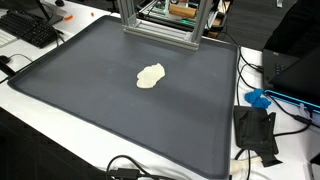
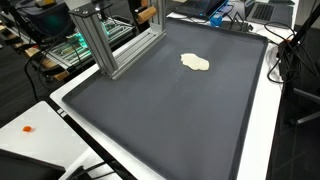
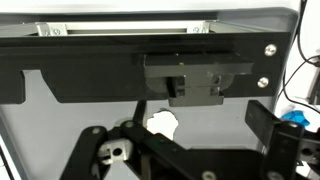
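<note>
A small cream-coloured flat, irregular piece lies near the middle of a large dark grey mat (image 1: 80, 85). It shows in both exterior views, toward the far side of the mat (image 2: 150, 115) in one of them (image 2: 195, 62). The arm and gripper do not show in either exterior view. In the wrist view my gripper (image 3: 190, 140) is high above the mat with its black fingers spread wide and nothing between them. The flat piece shows below, between the fingers, partly hidden by the black linkage.
An aluminium frame (image 1: 160, 25) stands at one edge of the mat, also in the other view (image 2: 105, 45). A keyboard (image 1: 30, 28), a blue object (image 1: 258, 98), a black device (image 1: 255, 130) and cables lie on the white table around the mat.
</note>
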Controlling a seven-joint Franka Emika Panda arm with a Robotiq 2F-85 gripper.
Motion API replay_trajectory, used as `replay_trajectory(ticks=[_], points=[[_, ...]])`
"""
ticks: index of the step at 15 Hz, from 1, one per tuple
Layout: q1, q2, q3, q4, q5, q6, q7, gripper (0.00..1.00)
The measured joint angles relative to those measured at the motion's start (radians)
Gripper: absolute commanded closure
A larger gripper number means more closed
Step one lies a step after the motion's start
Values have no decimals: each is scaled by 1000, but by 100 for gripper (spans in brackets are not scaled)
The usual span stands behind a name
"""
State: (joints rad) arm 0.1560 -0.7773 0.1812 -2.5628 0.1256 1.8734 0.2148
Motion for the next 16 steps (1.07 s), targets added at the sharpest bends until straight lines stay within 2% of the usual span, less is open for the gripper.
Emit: replay_trajectory(ticks=[4,11,16], points=[[-34,41,10,72,0,-1,46,0],[-98,197,60,219,-6,-1,214,0],[-112,289,79,292,-19,-1,321,0]])
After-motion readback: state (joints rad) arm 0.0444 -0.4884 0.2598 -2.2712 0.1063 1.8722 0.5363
